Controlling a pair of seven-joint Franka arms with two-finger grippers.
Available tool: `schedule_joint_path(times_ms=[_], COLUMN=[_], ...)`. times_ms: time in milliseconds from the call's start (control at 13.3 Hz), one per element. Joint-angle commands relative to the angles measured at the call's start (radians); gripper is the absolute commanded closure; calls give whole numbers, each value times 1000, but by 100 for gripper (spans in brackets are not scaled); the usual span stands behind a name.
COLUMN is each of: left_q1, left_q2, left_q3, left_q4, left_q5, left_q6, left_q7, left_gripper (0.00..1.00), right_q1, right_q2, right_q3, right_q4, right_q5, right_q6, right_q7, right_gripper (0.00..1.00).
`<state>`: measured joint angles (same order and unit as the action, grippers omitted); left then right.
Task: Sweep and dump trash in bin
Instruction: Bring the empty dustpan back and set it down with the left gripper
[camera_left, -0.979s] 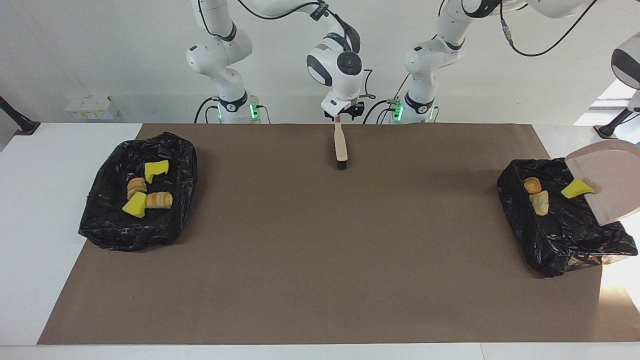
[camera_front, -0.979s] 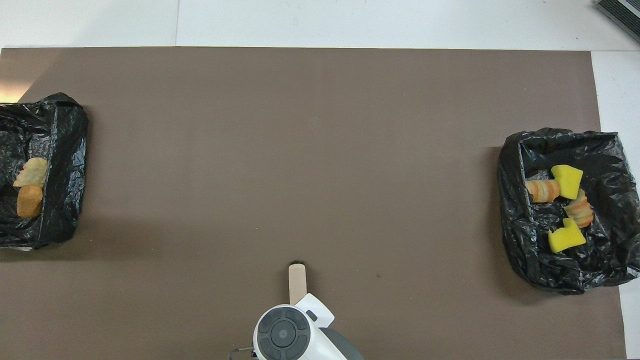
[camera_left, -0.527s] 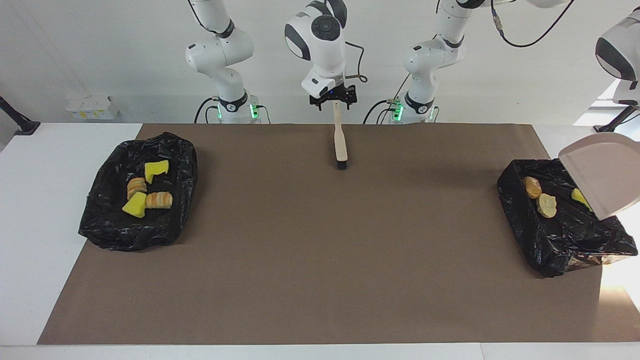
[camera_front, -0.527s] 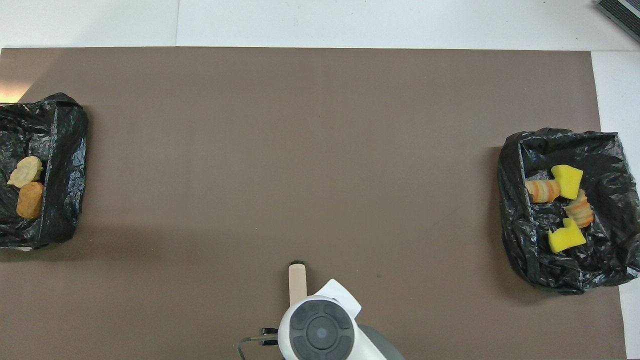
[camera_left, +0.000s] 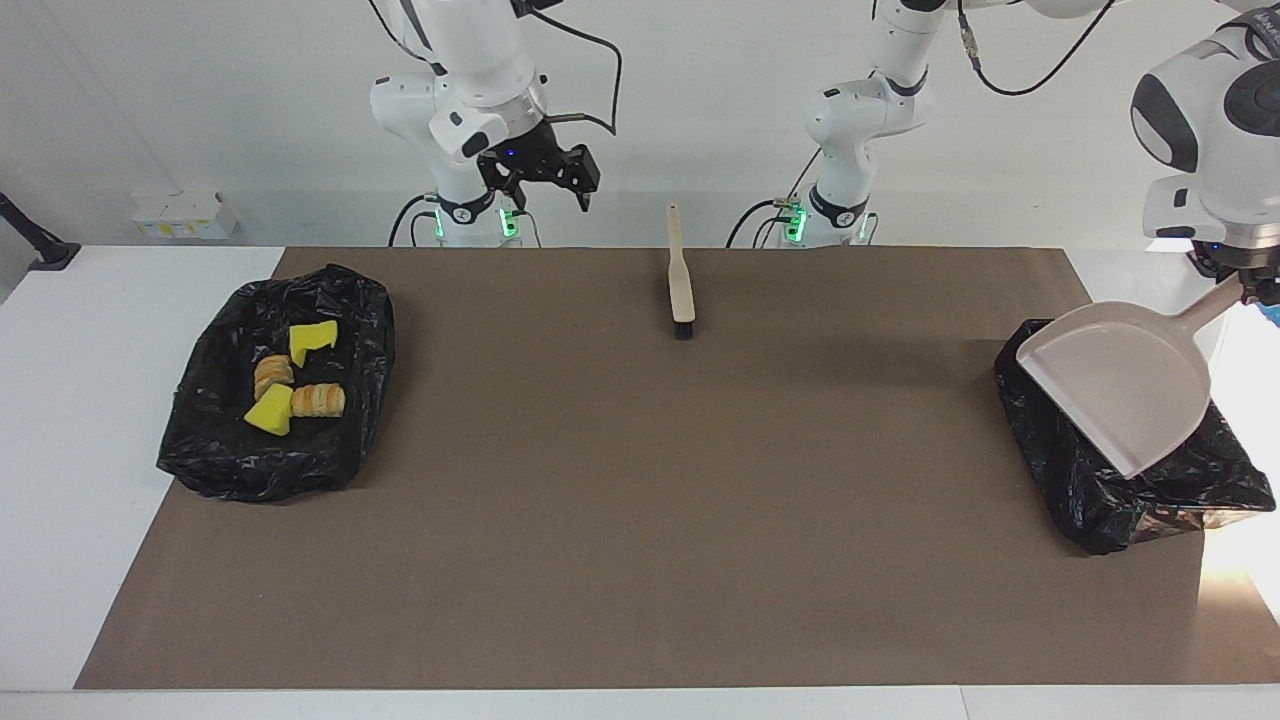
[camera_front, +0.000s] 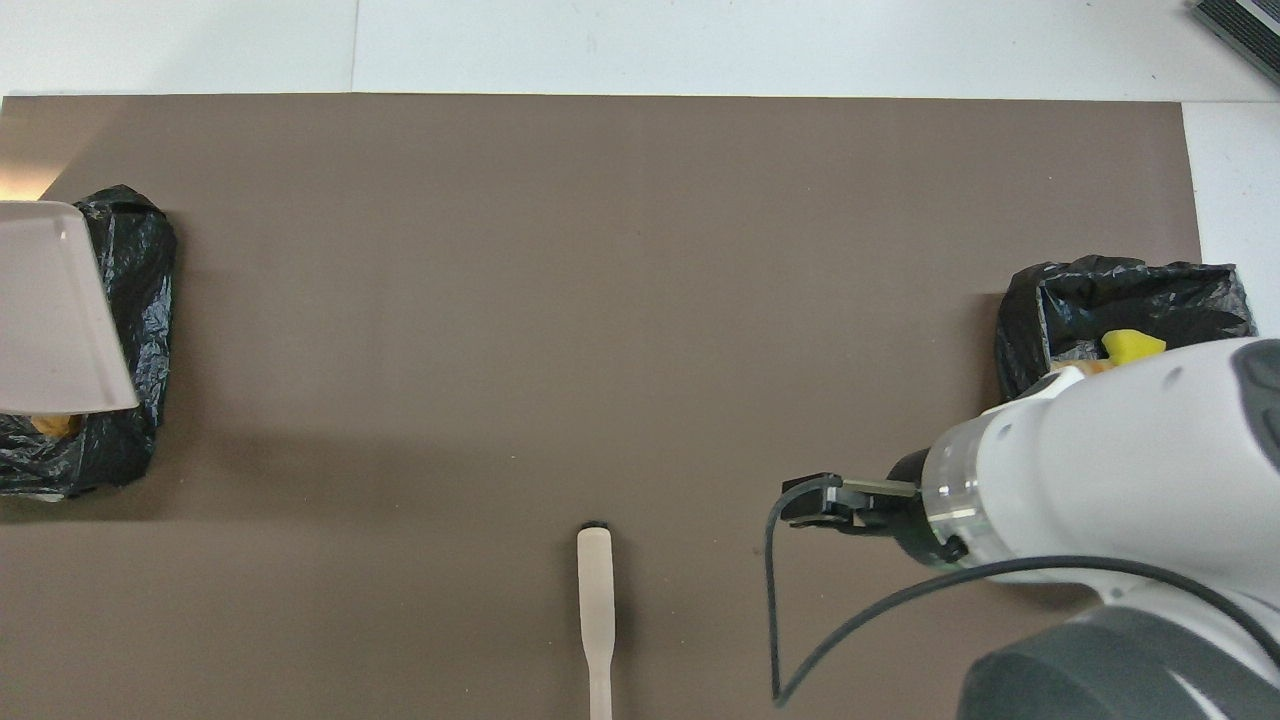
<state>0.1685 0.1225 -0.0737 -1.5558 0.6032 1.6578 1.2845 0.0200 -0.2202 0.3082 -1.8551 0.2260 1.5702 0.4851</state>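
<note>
The beige dustpan (camera_left: 1120, 390) hangs tilted over the black-lined bin (camera_left: 1090, 500) at the left arm's end of the table. My left gripper (camera_left: 1248, 288) is shut on its handle. The pan hides that bin's trash; only a brown scrap (camera_front: 45, 425) peeks out in the overhead view. The beige hand brush (camera_left: 682, 285) stands on its black bristles near the robots' edge, with nothing holding it. My right gripper (camera_left: 545, 178) is open and empty, raised near its arm's base. The other bin (camera_left: 200, 440) holds yellow sponge pieces (camera_left: 270, 412) and bread-like chunks (camera_left: 318, 400).
A brown mat (camera_left: 640, 520) covers the table between the two bins. In the overhead view my right arm covers most of the bin (camera_front: 1120, 285) at its end of the table. White table shows past the mat's edges.
My right gripper let go of the brush and swung up toward its arm's end. The yellow sponge slid off the dustpan into the bin. The pan now covers that bin.
</note>
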Motion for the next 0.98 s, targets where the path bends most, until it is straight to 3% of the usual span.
schedule_joint_path(times_ms=[0, 226, 452, 602, 903], left_q1=[-56, -81, -131, -214, -369], left_q2=[-73, -96, -90, -61, 12], left_q3=[15, 14, 14, 14, 14], left_q4=[-104, -153, -196, -220, -221], left_q5=[-112, -305, -428, -444, -519], left_q6=[3, 28, 89, 176, 293], left_q7=[-181, -416, -668, -894, -1146], left_gripper=[100, 100, 100, 100, 100], right_q1=[0, -34, -34, -37, -75], right_q2=[68, 134, 153, 153, 157], right_q3=[23, 22, 26, 20, 20], right_q4=[112, 215, 254, 254, 255], right_q5=[-112, -149, -214, -212, -215], right_q6=[-53, -93, -93, -91, -76], right_q7=[-10, -16, -40, -51, -106], right_gripper=[0, 0, 0, 0, 0])
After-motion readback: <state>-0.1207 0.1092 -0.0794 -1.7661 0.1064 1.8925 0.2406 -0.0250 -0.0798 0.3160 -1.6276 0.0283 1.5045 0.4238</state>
